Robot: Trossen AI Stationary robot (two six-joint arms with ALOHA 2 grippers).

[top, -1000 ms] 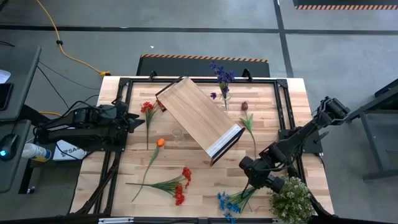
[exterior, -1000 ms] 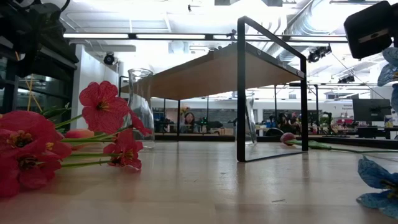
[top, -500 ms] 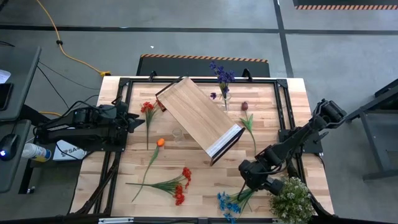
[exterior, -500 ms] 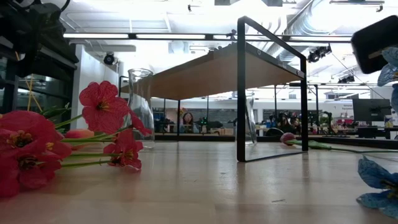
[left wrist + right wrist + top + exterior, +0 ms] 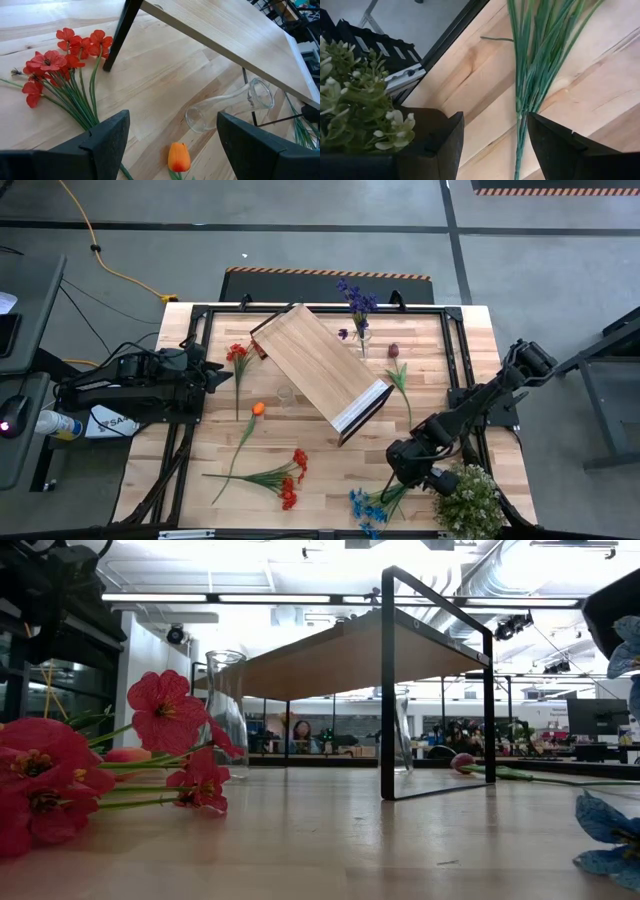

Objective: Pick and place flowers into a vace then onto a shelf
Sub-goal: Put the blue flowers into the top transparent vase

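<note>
Right end effector [image 5: 400,471] has shifted slightly toward the blue flowers [image 5: 372,506] since a second ago, fingers apart, holding nothing, green stems [image 5: 530,65] just ahead of it. Left end effector [image 5: 222,377] waits at the desk's [image 5: 330,480] left side, wide open, empty. Red flowers [image 5: 55,62] and orange flower [image 5: 179,156] lie on the desk. Shelf [image 5: 320,370] stands mid-desk, clear vase [image 5: 230,106] standing beside it.
</note>
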